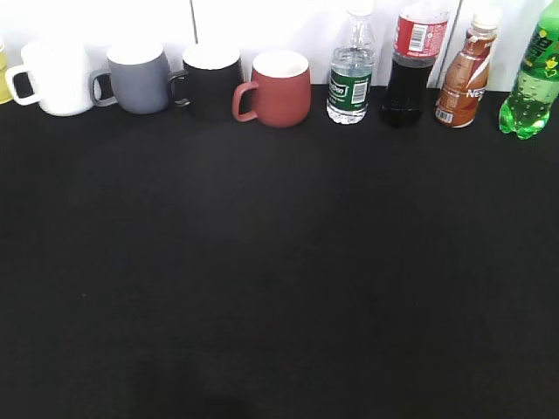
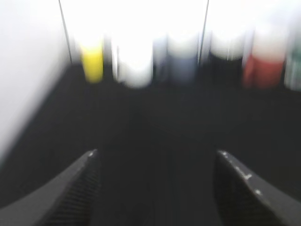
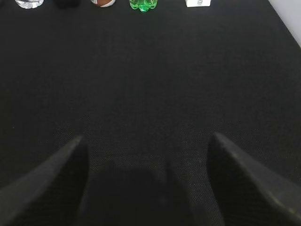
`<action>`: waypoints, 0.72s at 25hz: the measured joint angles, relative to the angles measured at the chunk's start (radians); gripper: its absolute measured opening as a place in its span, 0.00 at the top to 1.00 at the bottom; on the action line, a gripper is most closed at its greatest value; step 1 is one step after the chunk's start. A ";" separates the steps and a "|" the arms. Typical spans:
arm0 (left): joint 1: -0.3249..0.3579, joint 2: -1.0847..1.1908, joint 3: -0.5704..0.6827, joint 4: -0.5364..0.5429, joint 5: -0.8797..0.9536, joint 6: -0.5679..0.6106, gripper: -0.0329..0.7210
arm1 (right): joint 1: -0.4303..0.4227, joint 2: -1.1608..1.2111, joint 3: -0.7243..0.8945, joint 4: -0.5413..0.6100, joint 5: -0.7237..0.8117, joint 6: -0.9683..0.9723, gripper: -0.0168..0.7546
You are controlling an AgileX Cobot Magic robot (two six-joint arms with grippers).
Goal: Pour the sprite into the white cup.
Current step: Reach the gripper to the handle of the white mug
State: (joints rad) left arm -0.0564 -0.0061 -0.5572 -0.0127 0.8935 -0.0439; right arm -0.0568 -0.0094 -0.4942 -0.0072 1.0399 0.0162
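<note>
Green translucent plastic sprite bottle (image 1: 530, 83) far right in back row, upright; glossy white ceramic cup (image 1: 57, 78) far left, well apart. Probably thin-walled, squashy, slick (best taken mid-body, around label). Left gripper (image 2: 157, 157) and right gripper (image 3: 146, 141) both spread, holding nothing.

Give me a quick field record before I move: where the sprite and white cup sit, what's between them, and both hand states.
sprite: sprite upright at far right of back row, cap out of frame
white cup: white cup near far left of back row, handle facing left
between: grey mug, black mug, red mug, water bottle, cola bottle, tea bottle
left hand: left hand open, empty
right hand: right hand open, empty
</note>
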 joint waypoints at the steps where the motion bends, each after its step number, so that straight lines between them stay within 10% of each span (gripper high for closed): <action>1: 0.000 0.013 0.000 0.004 -0.094 0.000 0.22 | 0.000 0.000 0.000 0.000 0.000 0.000 0.22; 12: 0.000 1.130 0.259 -0.040 -1.582 0.000 0.24 | 0.000 0.000 0.000 0.000 0.000 0.000 0.22; 18: 0.125 1.702 -0.020 -0.124 -1.727 0.000 0.25 | 0.000 0.000 0.000 0.000 0.000 0.000 0.22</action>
State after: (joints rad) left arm 0.0684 1.6958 -0.5768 -0.1368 -0.8339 -0.0439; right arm -0.0568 -0.0094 -0.4942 -0.0072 1.0399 0.0162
